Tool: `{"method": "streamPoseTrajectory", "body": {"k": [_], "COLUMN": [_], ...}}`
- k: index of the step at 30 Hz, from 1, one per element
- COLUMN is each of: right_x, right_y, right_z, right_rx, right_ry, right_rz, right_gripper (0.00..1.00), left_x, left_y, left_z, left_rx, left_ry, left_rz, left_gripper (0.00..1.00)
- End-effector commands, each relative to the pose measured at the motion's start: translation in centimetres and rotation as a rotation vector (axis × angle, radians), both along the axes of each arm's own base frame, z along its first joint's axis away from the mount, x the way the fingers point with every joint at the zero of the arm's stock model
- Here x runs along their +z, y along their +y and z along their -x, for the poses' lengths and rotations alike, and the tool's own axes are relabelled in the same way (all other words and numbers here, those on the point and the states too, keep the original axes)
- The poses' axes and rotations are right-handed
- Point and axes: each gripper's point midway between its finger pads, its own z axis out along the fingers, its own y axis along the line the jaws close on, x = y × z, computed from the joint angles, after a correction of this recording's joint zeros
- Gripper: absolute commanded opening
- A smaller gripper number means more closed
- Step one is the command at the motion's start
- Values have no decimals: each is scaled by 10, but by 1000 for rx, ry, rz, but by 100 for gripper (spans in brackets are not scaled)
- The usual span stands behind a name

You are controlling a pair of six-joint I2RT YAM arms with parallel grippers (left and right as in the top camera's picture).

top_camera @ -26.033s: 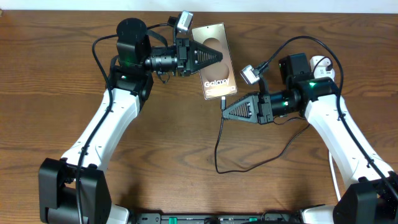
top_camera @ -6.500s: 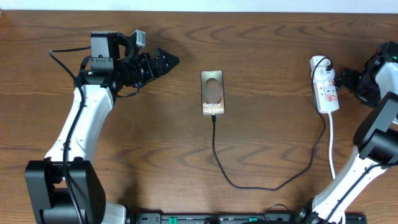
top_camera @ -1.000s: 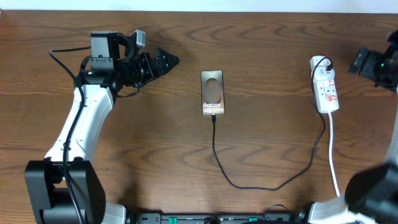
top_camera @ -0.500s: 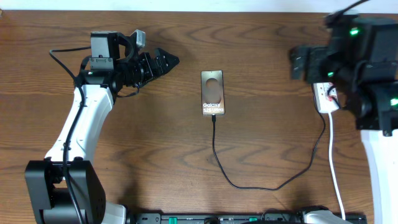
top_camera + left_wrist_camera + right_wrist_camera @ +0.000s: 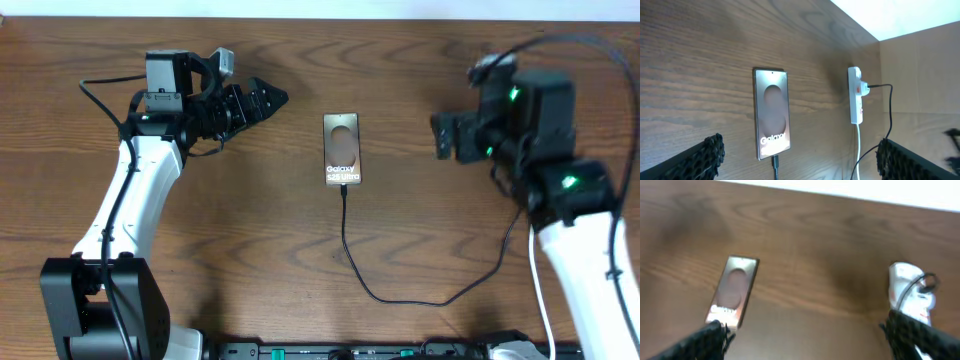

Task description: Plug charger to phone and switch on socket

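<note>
The phone lies flat mid-table, bronze face up; the left wrist view shows it as the phone. The charger is a thin black cable. Its plug tip sits at the phone's bottom edge. The socket lies to the right of the phone, with a round plug in it. In the overhead view the right arm hides the socket. My left gripper hangs open, well left of the phone. My right gripper is open above the table between phone and socket.
A white cord runs from under the right arm toward the table's front edge. The charger cable loops across the front middle of the table. The right wrist view is blurred.
The right arm has swung in from the far right edge and now hangs over the socket, its gripper toward the phone. Left arm, phone and cable have not moved in the last few seconds.
</note>
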Motion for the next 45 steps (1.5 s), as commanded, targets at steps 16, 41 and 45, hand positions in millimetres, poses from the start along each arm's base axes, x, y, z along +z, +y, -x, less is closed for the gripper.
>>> {"method": "streamPoseTrajectory", "body": {"k": [16, 41, 45], "right_x": [-152, -92, -92], "right_y": [-10, -15, -15], "right_z": [95, 124, 124], "right_rx": [-3, 110, 110], "right_ry": [-289, -617, -617], "right_rz": [-251, -119, -119], "right_gripper": [99, 99, 99], "left_x": [6, 6, 6], "left_y": [1, 1, 1], "left_z": [-2, -2, -2], "left_rx": [1, 1, 1], "left_ry": [-23, -22, -23], "left_rz": [-9, -9, -9], "left_gripper": [98, 98, 98]}}
